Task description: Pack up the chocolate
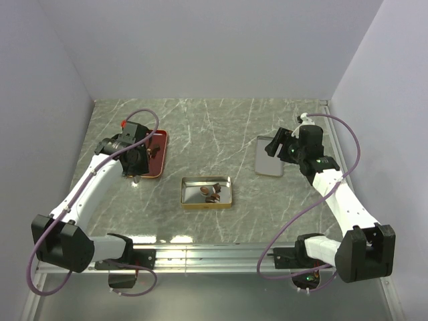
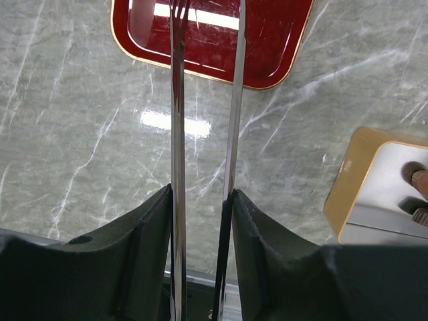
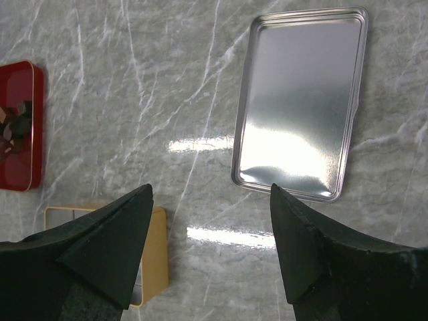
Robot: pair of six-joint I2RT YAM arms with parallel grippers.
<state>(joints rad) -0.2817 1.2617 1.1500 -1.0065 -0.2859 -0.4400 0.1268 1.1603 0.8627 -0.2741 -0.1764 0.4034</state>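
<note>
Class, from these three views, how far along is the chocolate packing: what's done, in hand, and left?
Done: a few chocolates lie in the gold tin. In hand: the left gripper holds metal tongs reaching over the red tray. Left: more pieces sit on that tray, and the silver lid lies apart, below the open right gripper.

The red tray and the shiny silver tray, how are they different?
The glossy red rectangular tray has a gold edge; the silver metal tray is mirror-shiny all over. The red tray holds small dark brown chocolate lumps; the silver tray holds nothing. The red tray lies on the left of the grey marble table, the silver tray on the right. Both are shallow, round-cornered rectangles lying flat.
</note>
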